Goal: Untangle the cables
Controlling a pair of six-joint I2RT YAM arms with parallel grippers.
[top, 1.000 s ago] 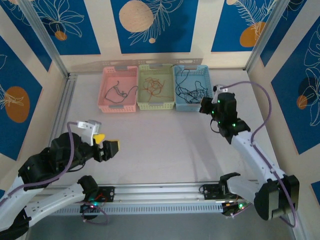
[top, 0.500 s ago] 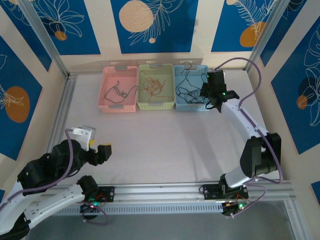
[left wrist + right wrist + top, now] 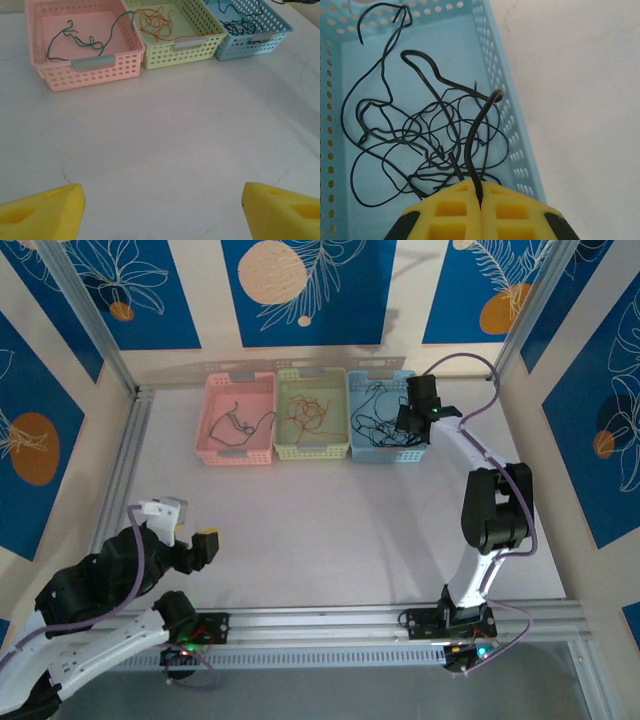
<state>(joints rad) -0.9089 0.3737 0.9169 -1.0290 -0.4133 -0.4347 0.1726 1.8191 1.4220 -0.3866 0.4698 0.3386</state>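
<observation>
Now right gripper [image 3: 480, 199] over blue basket [image 3: 496, 87], jaws pinched shut on 1 black cable [image 3: 469, 145]; remaining black cables [image 3: 422, 142] tangled inside that basket. Left gripper [image 3: 162, 200] well apart from blue basket, jaws wide, empty. Orange cables [image 3: 159, 22] in neighbouring green basket [image 3: 175, 51].

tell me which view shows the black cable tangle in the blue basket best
Right wrist: the black cable tangle lies in the blue basket up close, one strand pinched in the shut right gripper. Top external shows a small dark scribble; left wrist shows it far off at the top edge.
</observation>
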